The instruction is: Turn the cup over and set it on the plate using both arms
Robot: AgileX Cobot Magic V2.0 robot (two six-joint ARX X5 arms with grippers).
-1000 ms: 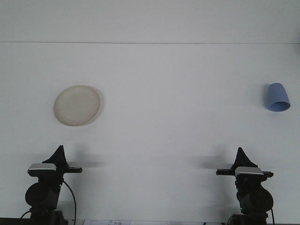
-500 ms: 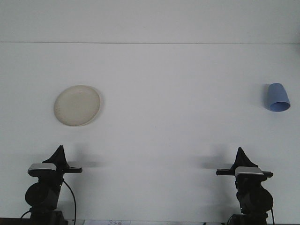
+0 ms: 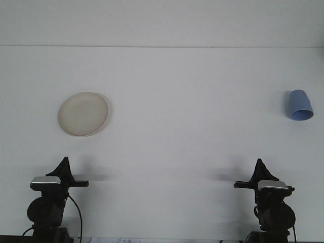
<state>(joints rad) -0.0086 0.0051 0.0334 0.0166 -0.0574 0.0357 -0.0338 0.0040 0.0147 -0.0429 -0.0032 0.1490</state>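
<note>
A cream round plate (image 3: 83,114) lies on the white table at the left. A blue cup (image 3: 300,105) rests far off at the right edge, seemingly on its side with its wide mouth turned toward me. My left gripper (image 3: 65,161) sits low at the near left, below the plate, shut with nothing in it. At the near right my right gripper (image 3: 259,163) is also shut and holds nothing, well short of the cup. Both stand apart from the objects.
The white table (image 3: 177,126) runs back to a far edge against a pale wall. A black cable (image 3: 78,217) hangs by the left arm's base. The cup lies close to the frame's right border.
The right arm's wrist has shifted a touch to the right. Plate, cup and left arm have not moved.
</note>
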